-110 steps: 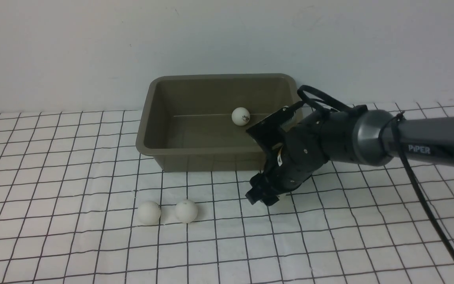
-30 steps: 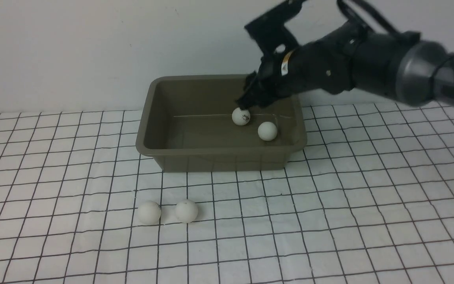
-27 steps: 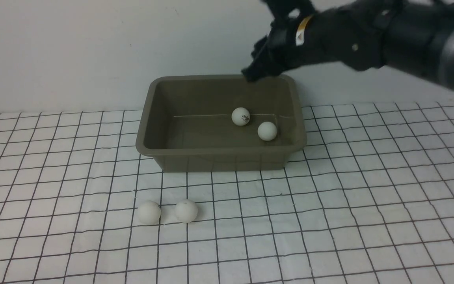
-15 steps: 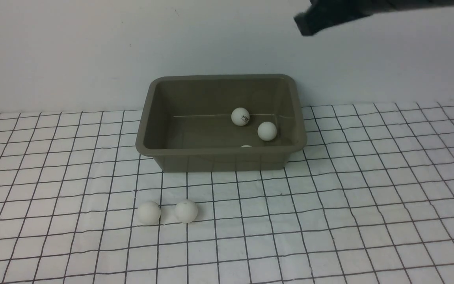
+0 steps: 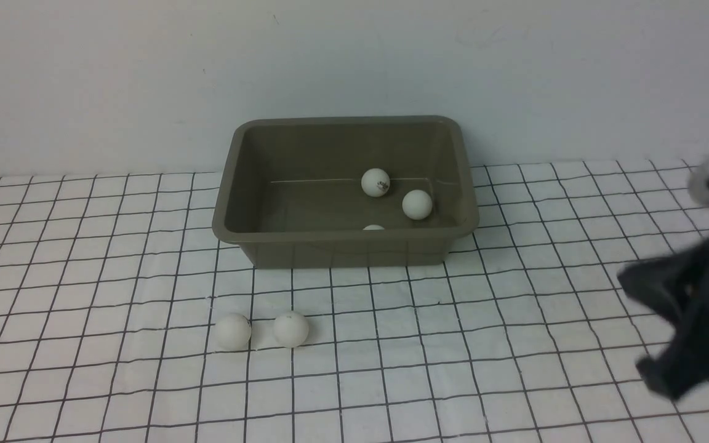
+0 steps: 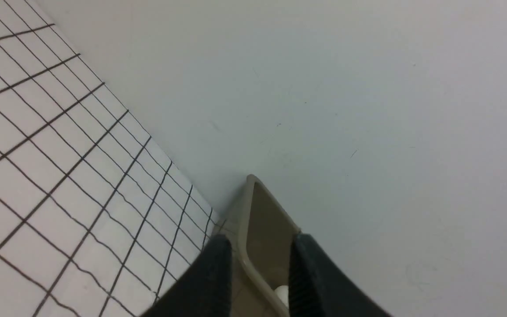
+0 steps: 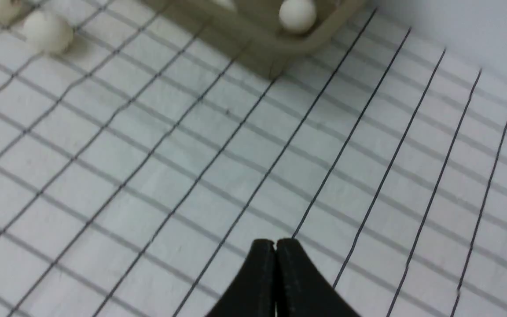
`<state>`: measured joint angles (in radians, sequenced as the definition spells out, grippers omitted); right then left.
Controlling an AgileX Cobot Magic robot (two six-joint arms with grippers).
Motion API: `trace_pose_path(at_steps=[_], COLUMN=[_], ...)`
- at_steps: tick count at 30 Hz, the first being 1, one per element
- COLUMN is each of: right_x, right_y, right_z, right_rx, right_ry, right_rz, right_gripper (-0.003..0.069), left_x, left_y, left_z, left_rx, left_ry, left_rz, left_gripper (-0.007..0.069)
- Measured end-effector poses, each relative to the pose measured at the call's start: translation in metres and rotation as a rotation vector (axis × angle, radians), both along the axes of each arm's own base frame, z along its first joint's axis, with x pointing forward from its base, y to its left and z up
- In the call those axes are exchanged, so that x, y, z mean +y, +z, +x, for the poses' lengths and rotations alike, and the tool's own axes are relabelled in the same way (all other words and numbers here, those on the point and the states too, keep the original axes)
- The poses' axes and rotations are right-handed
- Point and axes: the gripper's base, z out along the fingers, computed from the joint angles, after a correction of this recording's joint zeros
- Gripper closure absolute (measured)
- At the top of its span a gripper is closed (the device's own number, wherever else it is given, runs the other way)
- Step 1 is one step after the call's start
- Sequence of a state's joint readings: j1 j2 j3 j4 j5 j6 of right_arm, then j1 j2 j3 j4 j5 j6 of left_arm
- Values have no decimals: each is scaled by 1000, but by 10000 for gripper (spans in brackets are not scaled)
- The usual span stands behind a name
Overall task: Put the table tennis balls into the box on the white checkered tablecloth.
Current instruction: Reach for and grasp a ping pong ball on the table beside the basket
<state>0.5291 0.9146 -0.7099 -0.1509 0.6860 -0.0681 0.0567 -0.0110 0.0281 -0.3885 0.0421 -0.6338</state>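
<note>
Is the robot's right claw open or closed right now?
Shut. The right claw has its two black tips pressed together with nothing between.

- Even, soft light, no glare
- Right arm (image 5: pixel 690 307) was motion-blurred in front view
- Right wrist view smeared, tablecloth (image 7: pixel 104 176) grid doubled
- Left wrist view sharp

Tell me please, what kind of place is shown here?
Probably a robot test bench in a lab: a bare white wall, a checkered cloth with a box and some balls, and a black robot arm.
</note>
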Motion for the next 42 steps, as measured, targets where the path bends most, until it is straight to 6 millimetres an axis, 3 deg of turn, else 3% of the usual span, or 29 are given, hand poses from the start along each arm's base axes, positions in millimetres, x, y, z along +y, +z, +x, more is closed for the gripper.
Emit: trace_pose_path(at_steps=[3, 6, 8, 13, 17, 19, 25, 29, 35, 42], right_x=[-12, -18, -31, -47, -66, -69, -74, -73, -70, -69], right_y=[-26, -36, -47, -34, -19, -18, -25, -24, -20, -19], right_z=[-24, -37, -61, -90, -119, -123, -128, -129, -130, -130], right_rx=[63, 71, 4, -212, -415, -434, -355, -325, -309, -297], right_ry=[-18, -27, -36, -32, -45, -56, -127, -151, -150, -145], right_rz=[22, 53, 134, 303, 469, 499, 586, 663, 757, 799], right_gripper=[675, 675, 675, 675, 676, 676, 676, 676, 676, 676], left_x=[1, 2, 2, -1, -6, -8, -34, -60, -91, -111], left_y=[3, 4, 6, 13, 40, 50, 71, 83, 82, 69], left_z=[0, 0, -1, -2, -10, -10, 23, 58, 125, 175], left_rx=[-28, -47, -68, -18, 33, 59, 286, 410, 624, 754], left_ry=[11, 18, 27, -19, -116, -168, -547, -750, -875, -949], left_rz=[-8, -13, -8, 182, 452, 523, 840, 1021, 1134, 1243], left_gripper=[450, 450, 450, 450, 450, 447, 424, 398, 349, 293])
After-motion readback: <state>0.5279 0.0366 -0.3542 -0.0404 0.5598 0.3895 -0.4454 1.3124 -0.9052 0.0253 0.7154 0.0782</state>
